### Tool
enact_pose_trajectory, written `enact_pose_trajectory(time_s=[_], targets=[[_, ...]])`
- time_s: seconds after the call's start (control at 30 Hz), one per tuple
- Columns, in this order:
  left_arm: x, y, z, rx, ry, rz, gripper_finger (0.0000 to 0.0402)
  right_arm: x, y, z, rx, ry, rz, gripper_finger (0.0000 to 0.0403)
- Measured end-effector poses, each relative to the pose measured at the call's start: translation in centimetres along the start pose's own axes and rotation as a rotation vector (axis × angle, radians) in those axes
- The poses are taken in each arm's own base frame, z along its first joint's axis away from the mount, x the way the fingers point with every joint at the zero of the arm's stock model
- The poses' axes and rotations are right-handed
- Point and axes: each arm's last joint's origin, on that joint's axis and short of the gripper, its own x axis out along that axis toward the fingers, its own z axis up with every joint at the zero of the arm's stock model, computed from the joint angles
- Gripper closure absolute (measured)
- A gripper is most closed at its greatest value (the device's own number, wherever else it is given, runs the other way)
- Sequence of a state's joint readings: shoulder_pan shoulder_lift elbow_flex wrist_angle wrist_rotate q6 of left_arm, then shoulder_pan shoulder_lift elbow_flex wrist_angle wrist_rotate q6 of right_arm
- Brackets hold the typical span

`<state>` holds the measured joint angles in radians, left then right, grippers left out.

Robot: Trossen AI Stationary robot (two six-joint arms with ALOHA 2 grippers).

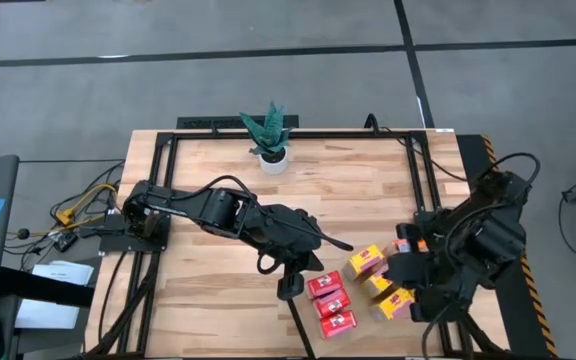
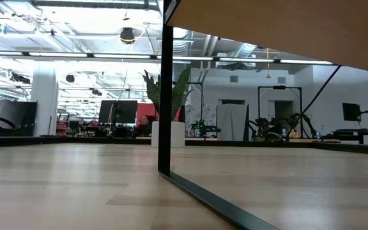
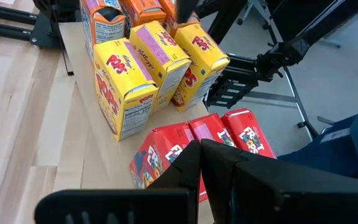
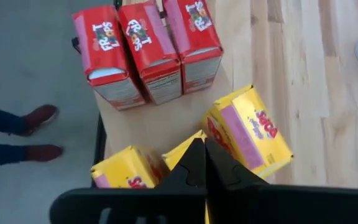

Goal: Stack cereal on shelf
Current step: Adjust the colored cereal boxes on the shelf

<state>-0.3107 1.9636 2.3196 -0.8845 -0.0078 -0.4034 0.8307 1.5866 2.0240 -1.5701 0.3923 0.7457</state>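
left gripper: lower centre of high view, jaws clenched, holding nothing, beside red boxes | right gripper: lower right, jaws clenched, empty, over yellow boxes | boxes stand in rows on pale board | plant: upper centre

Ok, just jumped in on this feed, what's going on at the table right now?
Nothing is being held at the moment. Both grippers are shut and empty: the left gripper hangs beside the three red cereal boxes, and the right gripper is right over the yellow cereal boxes. The boxes stand grouped on the table's near right part, on a pale board in the wrist views. A potted plant sits at the far edge. A person's feet show beside the table.
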Motion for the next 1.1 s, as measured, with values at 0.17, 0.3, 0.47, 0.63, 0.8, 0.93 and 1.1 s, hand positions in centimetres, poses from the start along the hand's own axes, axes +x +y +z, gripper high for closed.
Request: enact_pose_trajectory(time_s=[0.17,0.3,0.47,0.63,0.8,0.93,1.1], targets=[[0.0,0.0,0.0,0.000,0.001,-0.004,0.0401,-1.3,-2.0,-0.1,0.048,-0.001,0.037,0.0398],[0.0,-0.1,0.0,0.001,0.005,-0.021,0.0401,-2.9,-3.3,-0.5,0.113,-0.035,0.071,0.0397],[0.0,-0.4,-0.1,0.004,0.008,-0.029,0.0401,-4.1,-4.1,-2.1,0.217,-0.015,0.123,0.0397],[0.0,-0.6,-0.2,0.007,0.010,-0.032,0.0401,-2.2,-3.7,-4.3,0.240,0.074,0.077,0.0396],[0.0,-0.6,-0.2,0.007,0.009,-0.032,0.0401,-1.0,-3.3,-5.0,0.240,0.123,0.048,0.0397],[0.0,-0.6,-0.2,0.006,0.008,-0.029,0.0401,-0.6,-3.1,-5.0,0.237,0.129,0.035,0.0392],[0.0,-0.6,-0.2,0.006,0.007,-0.029,0.0401,0.0,-2.9,-4.8,0.230,0.136,0.015,0.0398]])
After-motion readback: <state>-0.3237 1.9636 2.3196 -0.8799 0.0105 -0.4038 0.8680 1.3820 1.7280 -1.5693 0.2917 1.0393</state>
